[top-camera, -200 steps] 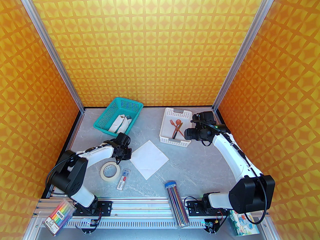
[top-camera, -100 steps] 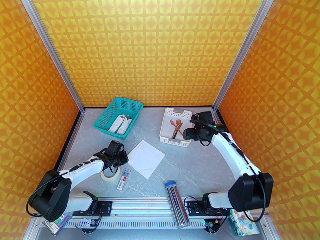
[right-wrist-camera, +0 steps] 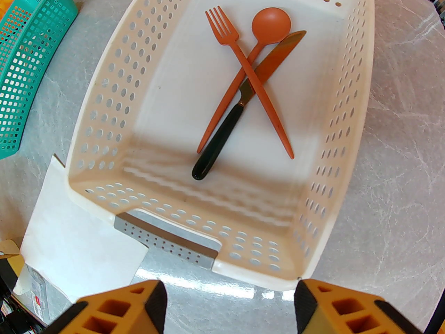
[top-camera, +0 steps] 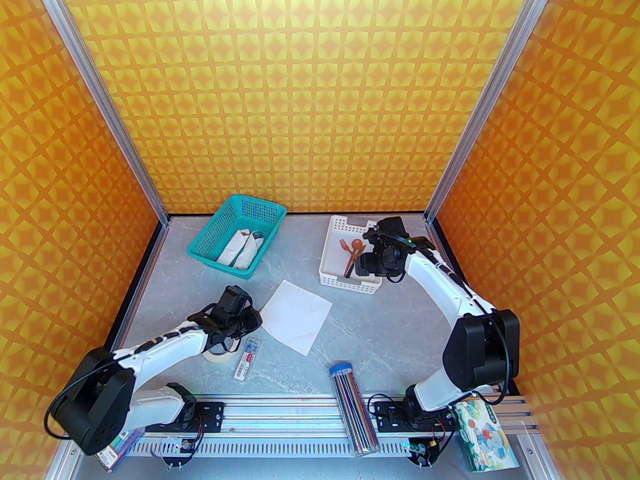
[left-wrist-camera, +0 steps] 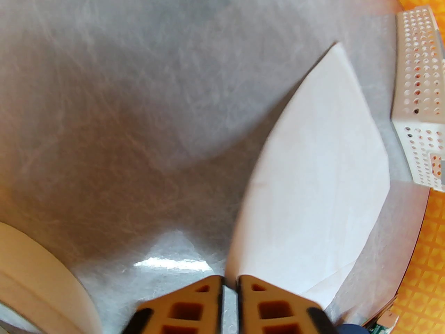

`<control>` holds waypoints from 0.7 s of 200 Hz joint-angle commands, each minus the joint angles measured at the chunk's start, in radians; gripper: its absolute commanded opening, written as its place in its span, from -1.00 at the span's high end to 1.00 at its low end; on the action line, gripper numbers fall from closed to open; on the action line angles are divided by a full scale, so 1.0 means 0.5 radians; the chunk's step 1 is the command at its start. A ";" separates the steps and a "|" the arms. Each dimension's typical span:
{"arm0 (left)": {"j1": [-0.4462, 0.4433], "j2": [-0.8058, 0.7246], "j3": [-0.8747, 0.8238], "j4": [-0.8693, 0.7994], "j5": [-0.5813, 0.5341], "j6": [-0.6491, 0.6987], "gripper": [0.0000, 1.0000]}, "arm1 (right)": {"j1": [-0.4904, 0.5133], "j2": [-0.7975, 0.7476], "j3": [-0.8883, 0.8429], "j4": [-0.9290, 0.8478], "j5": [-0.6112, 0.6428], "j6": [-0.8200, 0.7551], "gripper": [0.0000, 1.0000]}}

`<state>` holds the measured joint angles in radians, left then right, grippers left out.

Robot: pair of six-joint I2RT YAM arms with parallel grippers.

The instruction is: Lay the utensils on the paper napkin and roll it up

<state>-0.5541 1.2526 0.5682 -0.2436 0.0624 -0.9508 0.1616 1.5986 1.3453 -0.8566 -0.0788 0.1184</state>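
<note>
marker pack (top-camera: 114,455): at the near left corner, in front of the table (top-camera: 400,328), half covered by the shoulder of the left arm (top-camera: 165,343).
teal basket (top-camera: 212,225): at the far left part of the table, close to its back edge; white rolled bundles (top-camera: 240,250) lie inside.
masking tape roll (left-wrist-camera: 38,277): flat on the table, just beside the left gripper and partly under the left arm.
left gripper (left-wrist-camera: 230,287): low over the left-middle part of the table, its tips at the left corner of the paper napkin; the jaws are narrow, with only a thin slit, and grey table is seen through it.
small clear pack (top-camera: 247,358): flat, just right of the tape roll.
paper napkin (top-camera: 297,315): flat near the middle of the table, turned like a diamond, between the left gripper and the white tray; apart from the tray in the top view.
pencil tube (top-camera: 352,408): at the middle of the near edge.
white tray (top-camera: 348,284): at the far right-middle part of the table.
utensils (right-wrist-camera: 250,82): all three lie on the tray floor. The orange fork (right-wrist-camera: 264,99) lies on top and crosses the other two; the bowl of the spoon (right-wrist-camera: 271,24) is beside the fork's tines; the dark handle of the knife (right-wrist-camera: 222,136) points to the near wall.
right gripper (right-wrist-camera: 229,304): above the near right part of the tray; the jaws stand wide apart, and the near wall is seen between them.
tissue pack (top-camera: 482,433): at the near right corner.
</note>
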 commanded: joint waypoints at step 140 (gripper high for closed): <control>0.124 -0.518 0.508 -0.417 -0.554 0.795 -0.77 | 0.008 0.549 0.733 -0.322 0.158 -0.297 -0.22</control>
<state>-0.5133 1.0302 0.7895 -0.4129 -0.1417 -0.6479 0.1616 1.7985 1.6421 -0.9657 -0.0235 0.0154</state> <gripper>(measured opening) 0.870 0.622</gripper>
